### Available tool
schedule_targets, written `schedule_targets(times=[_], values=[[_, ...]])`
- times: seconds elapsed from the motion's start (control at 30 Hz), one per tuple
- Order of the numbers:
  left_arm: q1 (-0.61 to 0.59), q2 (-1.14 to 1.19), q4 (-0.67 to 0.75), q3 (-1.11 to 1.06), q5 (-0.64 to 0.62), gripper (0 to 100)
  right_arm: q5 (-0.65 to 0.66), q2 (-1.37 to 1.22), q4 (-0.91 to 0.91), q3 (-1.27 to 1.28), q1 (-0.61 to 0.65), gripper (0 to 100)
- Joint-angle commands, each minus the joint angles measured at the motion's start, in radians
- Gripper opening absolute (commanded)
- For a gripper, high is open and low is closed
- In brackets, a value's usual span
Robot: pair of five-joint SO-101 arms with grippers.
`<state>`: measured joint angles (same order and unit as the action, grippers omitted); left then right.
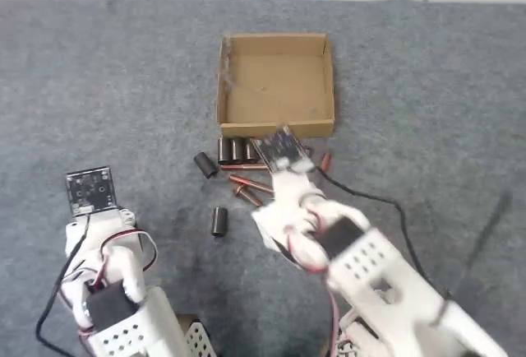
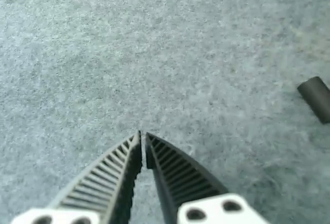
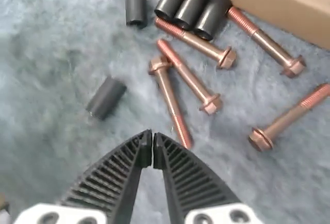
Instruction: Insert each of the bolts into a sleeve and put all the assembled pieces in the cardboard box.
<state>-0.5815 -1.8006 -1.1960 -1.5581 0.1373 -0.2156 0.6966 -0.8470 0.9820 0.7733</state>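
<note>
Bolts [image 3: 188,77]: five, loose on grey carpet [image 1: 123,85] just in front of cardboard box [image 1: 276,128], none sleeved. Three sleeves [image 3: 192,5] lie side by side near the box wall, fourth sleeve [image 3: 135,3] just beside them, fifth sleeve [image 3: 105,97] apart. Right gripper [image 3: 153,149] closed, empty, over carpet by one bolt's tip; its arm [image 1: 386,271] hides part of the pile from above. Left gripper [image 2: 143,141] closed, empty, over bare carpet.

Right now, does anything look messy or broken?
Nothing looks broken. The copper-coloured metal bolts lie scattered at different angles beside the open brown cardboard box, and two black cylindrical sleeves lie apart from the row of three.
</note>
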Motion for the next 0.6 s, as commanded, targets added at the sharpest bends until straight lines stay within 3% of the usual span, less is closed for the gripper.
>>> schedule_targets(times=[0.0, 0.13, 0.27, 0.43, 0.57], values=[[-0.005, 0.012, 0.003, 0.071, -0.003, 1, -0.054, -0.199, 0.021, -0.195, 0.025, 1.0], [-0.008, 0.176, 0.043, 0.130, -0.003, 1, -0.101, -0.378, 0.021, -0.325, 0.082, 1.0], [-0.009, 0.396, 0.181, 0.142, -0.003, 1, -0.143, -0.503, 0.018, -0.422, 0.127, 1.5], [-0.008, 0.649, 0.319, 0.179, -0.003, 1, -0.218, -0.599, -0.099, -0.575, 0.173, 14.2], [-0.005, 0.816, 0.391, 0.223, -0.003, 1, -0.247, -0.676, -0.156, -0.655, 0.234, 13.0]])
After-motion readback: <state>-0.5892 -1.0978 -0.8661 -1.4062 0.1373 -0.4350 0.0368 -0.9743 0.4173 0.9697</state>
